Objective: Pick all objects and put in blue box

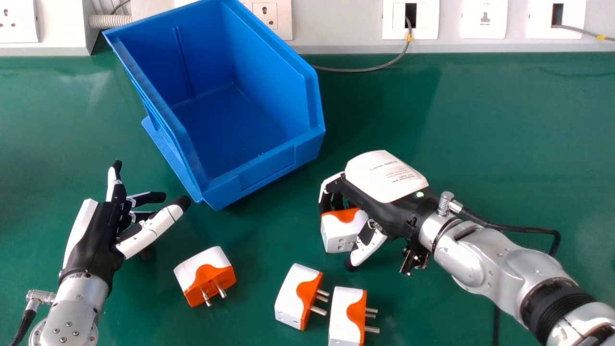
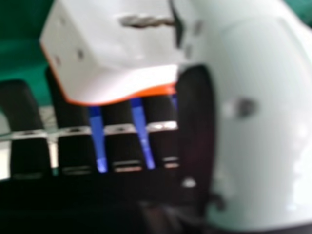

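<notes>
Biggest of all, the green desk (image 1: 456, 120), lying under everything. Upon it, far and left of middle, the blue box (image 1: 266, 168), upright, with low front wall turned to the near side and a little right. No adapter visible inside, so by judgement zero of the four put in, all four left to do. Next in size, the right robot hand (image 1: 387, 178), right of the box, with fingers and thumb closing around an adapter (image 1: 338, 235); cannot tell if lifted from the desk. The left robot hand (image 1: 98, 230), left of the box's near corner, opened, gripping nothing. Smallest, the white and orange adapters. For the one being grasped, orange part to the far side, white holed face nearer; long axis seemingly across the view. For the left loose adapter (image 1: 199, 264), pins toward the near edge, long axis crosswise, right end farther. For the middle loose adapter (image 1: 290, 293), pins rightward, long axis near-to-far, slanting. Just beside, the right loose adapter (image 1: 342, 312), pins also rightward, long axis almost straight near-to-far.
</notes>
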`<control>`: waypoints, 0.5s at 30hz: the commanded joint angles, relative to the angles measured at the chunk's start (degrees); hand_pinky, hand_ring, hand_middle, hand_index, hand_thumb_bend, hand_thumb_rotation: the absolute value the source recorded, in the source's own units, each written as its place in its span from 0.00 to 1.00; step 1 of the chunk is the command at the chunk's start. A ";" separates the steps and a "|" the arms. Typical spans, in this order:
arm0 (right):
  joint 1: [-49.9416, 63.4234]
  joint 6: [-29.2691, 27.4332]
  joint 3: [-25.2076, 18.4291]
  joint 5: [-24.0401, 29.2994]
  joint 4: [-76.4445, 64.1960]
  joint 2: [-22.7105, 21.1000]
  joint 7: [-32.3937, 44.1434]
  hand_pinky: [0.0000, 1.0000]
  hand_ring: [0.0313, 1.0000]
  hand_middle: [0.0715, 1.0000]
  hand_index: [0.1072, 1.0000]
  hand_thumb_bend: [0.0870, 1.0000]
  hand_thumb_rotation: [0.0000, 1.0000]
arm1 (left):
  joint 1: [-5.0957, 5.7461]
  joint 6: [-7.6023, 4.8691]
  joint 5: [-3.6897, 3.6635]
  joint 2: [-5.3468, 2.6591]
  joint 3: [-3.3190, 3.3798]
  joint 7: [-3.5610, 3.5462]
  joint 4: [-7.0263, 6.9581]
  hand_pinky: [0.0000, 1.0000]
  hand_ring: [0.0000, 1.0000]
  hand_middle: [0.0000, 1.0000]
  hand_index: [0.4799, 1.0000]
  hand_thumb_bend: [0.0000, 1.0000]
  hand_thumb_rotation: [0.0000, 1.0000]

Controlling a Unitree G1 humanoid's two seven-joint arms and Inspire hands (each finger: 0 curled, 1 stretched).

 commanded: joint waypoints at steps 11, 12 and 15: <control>-1.55 -0.18 -0.62 0.53 -2.07 -0.14 -0.91 0.34 0.42 0.50 0.45 0.45 0.00 | 4.04 5.23 2.56 -3.19 -3.33 -3.44 3.81 0.54 0.65 0.79 0.70 0.77 0.53; -1.58 -0.41 -0.65 0.51 -2.24 -0.28 -1.10 0.34 0.41 0.50 0.45 0.45 0.00 | 4.07 5.34 2.47 -3.23 -3.29 -3.49 3.69 0.54 0.65 0.79 0.70 0.77 0.53; -1.47 -0.80 -1.11 0.89 -3.26 -0.68 -1.13 0.35 0.41 0.49 0.45 0.45 0.00 | 3.99 5.41 2.37 -3.28 -3.23 -3.62 3.78 0.54 0.65 0.79 0.70 0.77 0.53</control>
